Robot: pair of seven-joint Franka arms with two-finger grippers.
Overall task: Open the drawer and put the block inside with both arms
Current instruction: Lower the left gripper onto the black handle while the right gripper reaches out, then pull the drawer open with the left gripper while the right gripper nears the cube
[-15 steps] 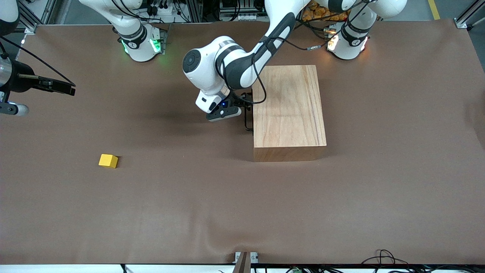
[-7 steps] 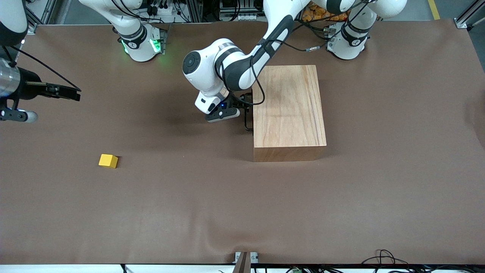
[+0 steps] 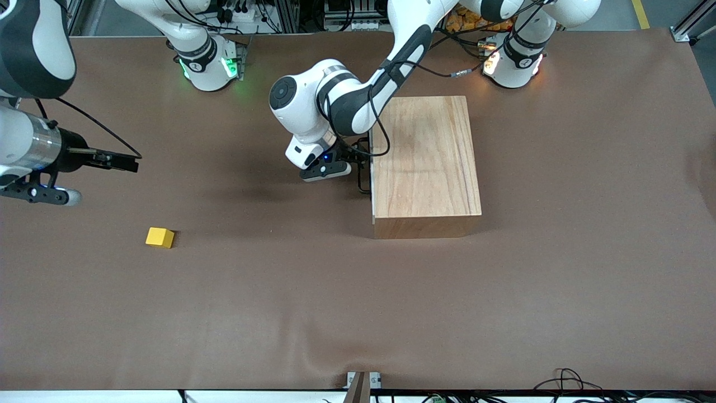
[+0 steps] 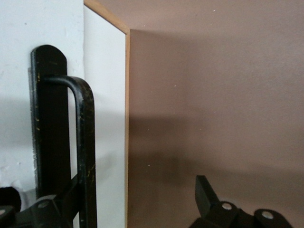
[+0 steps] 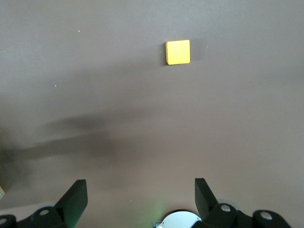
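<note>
Drawer [image 3: 372, 184] barely cracked: my left gripper [image 3: 358, 162] sat at its handle [image 4: 80, 142], jaws spread. Block [image 3: 160, 237] lay untouched toward the right arm's end, nearer the camera than the box [image 3: 428, 159], my right gripper [image 3: 120, 161] above the table [image 3: 335, 308] near it, jaws wide.

White arms [image 3: 313, 106] with black joints, trailing black cables, black grippers, and glowing rings at their bases [image 3: 210, 67].

No readable text, labels, brands or numbers in any view. Small dark marks on the collars of both arm bases, too small to make out.
</note>
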